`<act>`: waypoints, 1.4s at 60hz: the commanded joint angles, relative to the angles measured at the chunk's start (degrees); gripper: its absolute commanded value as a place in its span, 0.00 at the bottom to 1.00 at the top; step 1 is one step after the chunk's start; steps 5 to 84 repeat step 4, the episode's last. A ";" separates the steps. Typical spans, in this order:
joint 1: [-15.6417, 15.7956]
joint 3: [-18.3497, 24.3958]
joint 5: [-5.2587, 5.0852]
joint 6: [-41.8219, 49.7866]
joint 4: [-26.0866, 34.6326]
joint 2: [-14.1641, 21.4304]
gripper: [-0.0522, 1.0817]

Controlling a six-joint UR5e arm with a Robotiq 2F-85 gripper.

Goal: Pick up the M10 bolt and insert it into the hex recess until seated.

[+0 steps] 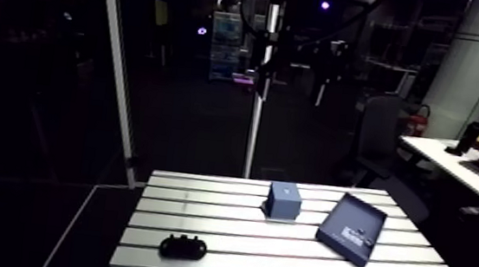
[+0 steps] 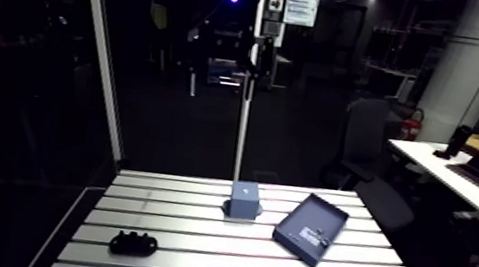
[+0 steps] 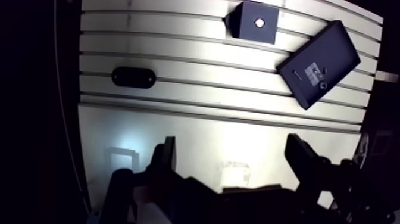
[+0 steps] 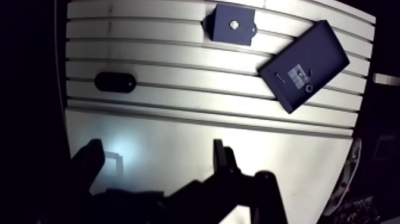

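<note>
You see a dim scene: glare washes the bench (image 3: 196, 128) under the silhouetted end effector (image 3: 232, 146), and the bench's slots curve.

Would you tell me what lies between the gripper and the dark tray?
Nothing: the wrist view shows only bare table between the open gripper and the tray.
</note>
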State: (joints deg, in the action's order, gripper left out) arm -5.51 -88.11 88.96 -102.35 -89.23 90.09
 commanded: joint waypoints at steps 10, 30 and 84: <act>0.13 0.09 -0.06 0.00 -0.11 -0.49 0.05; 0.13 0.09 -0.06 0.00 -0.11 -0.49 0.05; 0.13 0.09 -0.06 0.00 -0.11 -0.49 0.05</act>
